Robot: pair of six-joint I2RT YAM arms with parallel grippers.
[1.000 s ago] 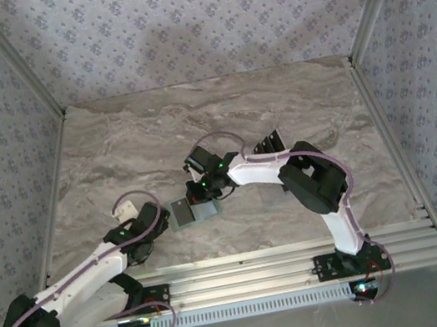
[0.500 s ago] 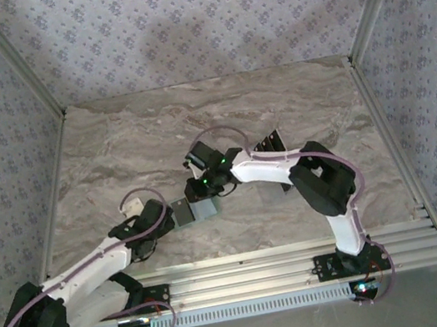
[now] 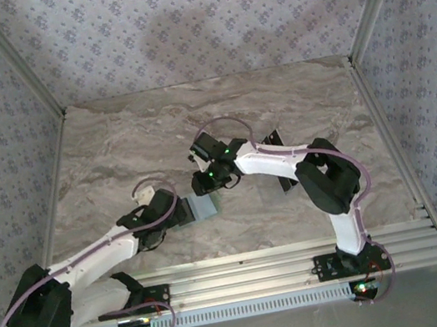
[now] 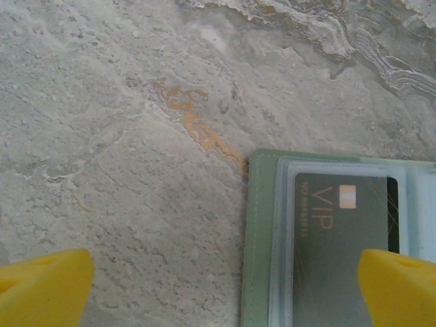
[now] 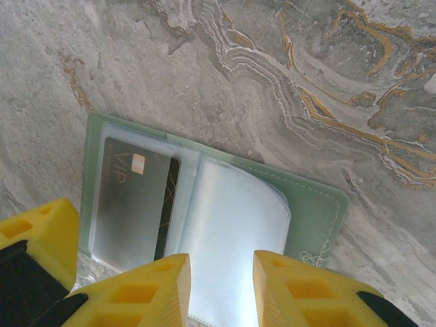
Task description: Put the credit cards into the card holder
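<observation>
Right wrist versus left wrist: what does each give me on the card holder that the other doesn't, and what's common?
Right wrist, not left wrist: the card holder's right half with its empty clear sleeve, and the right gripper, jaws slightly apart over that sleeve. Left wrist, not right wrist: both fingertips of the left gripper, jaws wide, one either side of the holder's left edge, and legible print on the card. Both: the VIP credit card seated in the left sleeve, on the marble table.

table: marbled top | on it: card holder lying open; credit cards to its right
</observation>
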